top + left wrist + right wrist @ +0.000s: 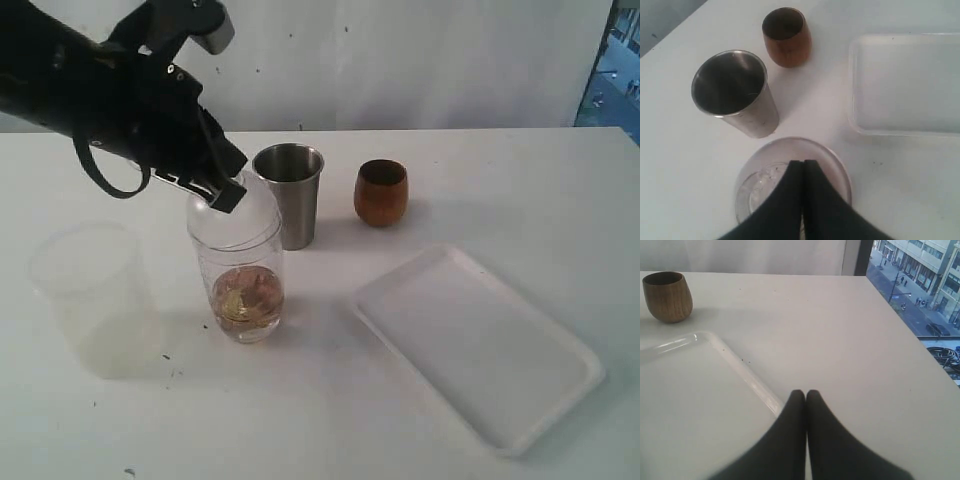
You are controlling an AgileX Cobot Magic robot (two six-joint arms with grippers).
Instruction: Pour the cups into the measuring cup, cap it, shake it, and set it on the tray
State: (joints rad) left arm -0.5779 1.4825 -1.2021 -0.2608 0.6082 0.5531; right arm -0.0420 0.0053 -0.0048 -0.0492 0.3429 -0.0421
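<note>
The clear measuring cup (245,290) stands left of centre with brownish bits in its bottom. The clear domed cap (235,215) sits on top of it. My left gripper (228,190) is shut, its tips right on the dome (830,160) with nothing between the fingers (790,200). Behind it stand the steel tumbler (290,195) and the brown wooden cup (381,192), both upright and looking empty in the left wrist view. The white tray (480,345) lies empty at the right. My right gripper (805,392) is shut, held back short of the tray; it is outside the exterior view.
A wide frosted plastic cup (95,300) stands at the left, close to the measuring cup. The steel tumbler almost touches the capped cylinder. The table's right edge (920,345) runs along a window.
</note>
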